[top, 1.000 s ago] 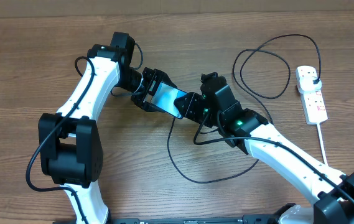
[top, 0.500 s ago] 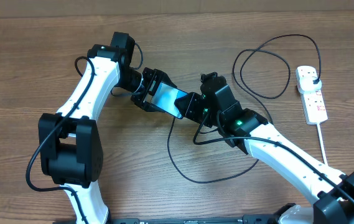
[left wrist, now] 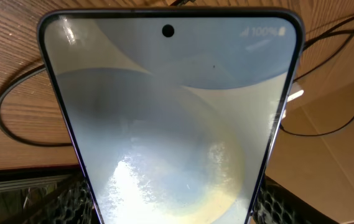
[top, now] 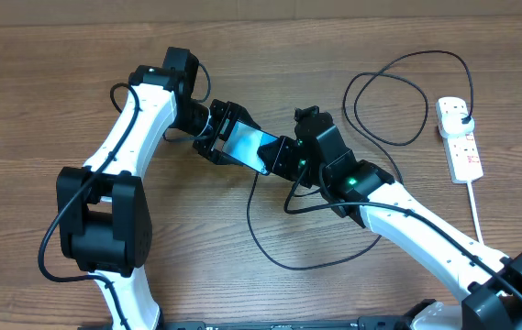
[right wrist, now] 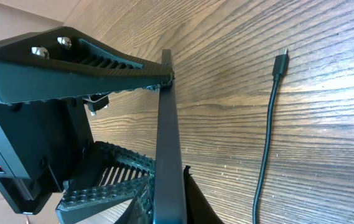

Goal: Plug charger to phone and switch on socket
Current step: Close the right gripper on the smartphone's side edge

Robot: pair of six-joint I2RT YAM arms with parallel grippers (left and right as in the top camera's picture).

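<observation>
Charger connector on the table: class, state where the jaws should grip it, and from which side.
Probably the cable just behind the connector, from above, jaws straddling it: it lies flat on the table with bare wood either side, leaving the tip free.

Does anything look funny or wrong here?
Yes. The small connector of the thin black charger cable lies loose on the wooden table, plugged into nothing. The slim blue-screened phone it belongs in is held at its two ends by the left pincer and the right pincer.
</observation>
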